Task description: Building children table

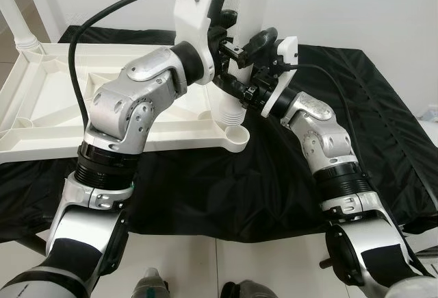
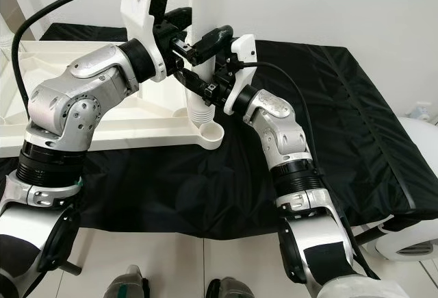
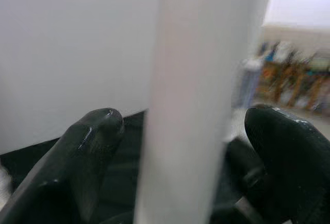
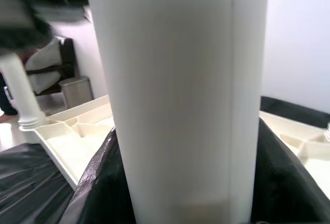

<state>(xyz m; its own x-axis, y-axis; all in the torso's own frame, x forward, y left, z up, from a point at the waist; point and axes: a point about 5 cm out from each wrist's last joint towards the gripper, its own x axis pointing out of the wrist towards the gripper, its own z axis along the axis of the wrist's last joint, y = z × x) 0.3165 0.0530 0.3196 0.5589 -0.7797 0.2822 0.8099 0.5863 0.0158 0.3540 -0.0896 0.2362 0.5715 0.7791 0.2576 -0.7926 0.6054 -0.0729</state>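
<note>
A white children's table top (image 1: 102,116) lies upside down on a black cloth. At its near right corner a white table leg (image 1: 233,114) is held upright over the corner socket, with its ribbed end just above the rim. My left gripper (image 1: 231,35) straddles the leg higher up; in the left wrist view the leg (image 3: 196,105) runs between the fingers (image 3: 93,141) with a small gap on each side. My right gripper (image 1: 250,65) holds the leg from the right, lower down. In the right wrist view the leg (image 4: 180,95) is pressed between both black fingers (image 4: 98,183).
Another white leg (image 1: 20,31) stands at the table top's far left corner. The black cloth (image 1: 356,106) covers a low platform that stretches to the right. White floor tiles run along the near edge, and a white rounded object (image 2: 410,140) sits at the far right.
</note>
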